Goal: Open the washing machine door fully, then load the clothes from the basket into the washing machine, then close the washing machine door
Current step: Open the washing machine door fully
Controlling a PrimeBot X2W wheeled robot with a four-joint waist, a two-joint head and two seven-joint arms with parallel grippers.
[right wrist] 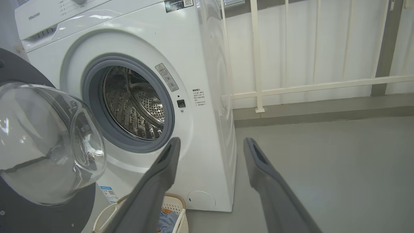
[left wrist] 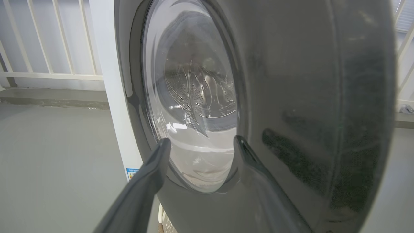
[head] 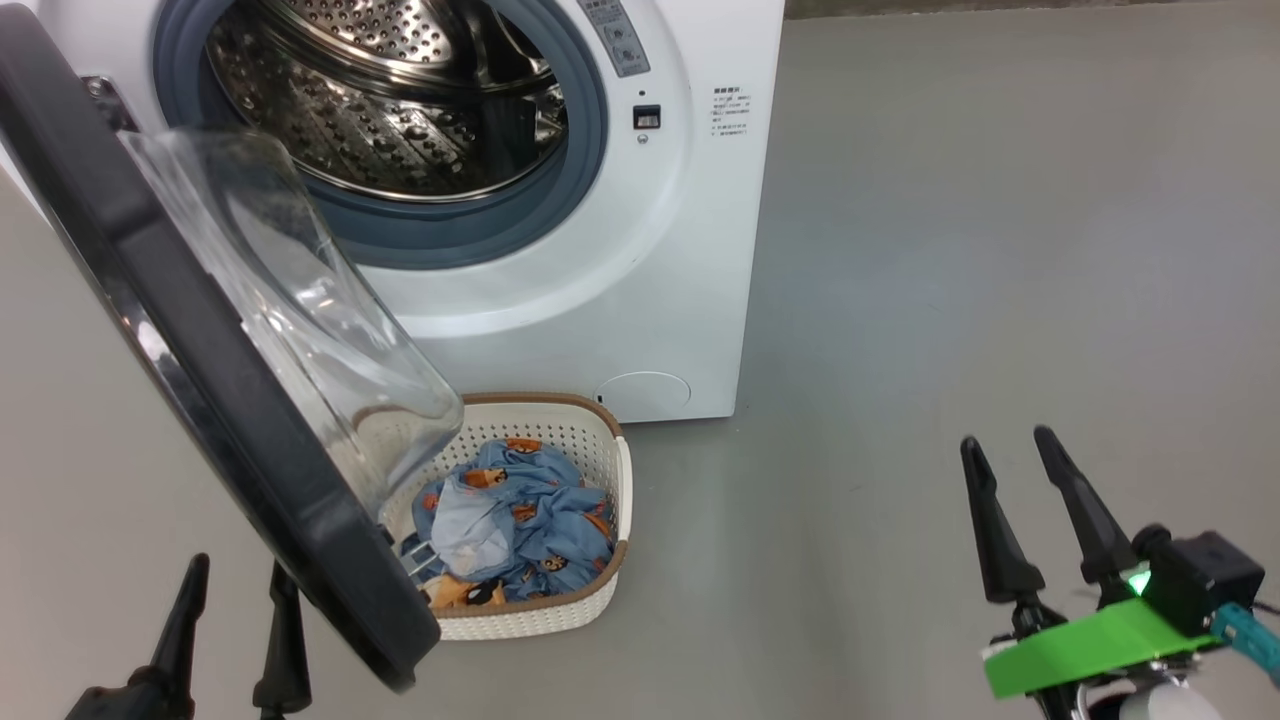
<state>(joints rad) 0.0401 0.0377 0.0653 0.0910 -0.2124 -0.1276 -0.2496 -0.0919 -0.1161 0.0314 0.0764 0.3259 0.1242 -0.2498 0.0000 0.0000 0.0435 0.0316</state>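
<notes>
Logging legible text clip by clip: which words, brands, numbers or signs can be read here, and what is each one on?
"Hisense": brand mark on the washing machine, on its top panel.
QR-code sticker on the top edge: too small to read.
Grey warning label beside the drum opening: too small to read.
Small printed lines by the door latch: too small to read.
Blue sticker low on the front: blurred.

In the head view the washer [head: 600, 250] stands on the floor [head: 1000, 250] at 11 o'clock, with its door [head: 200, 400] swung out at 9 o'clock of the drum [head: 400, 100]. The basket [head: 560, 420] sits on the floor just before the washer, at 6 o'clock of the drum and partly under the door, with the clothes [head: 530, 510] in it. The left pincer [head: 240, 565] is at 7 o'clock, beside the door's outer face. The right pincer [head: 1005, 437] is at 4 o'clock, well apart from the basket.
</notes>
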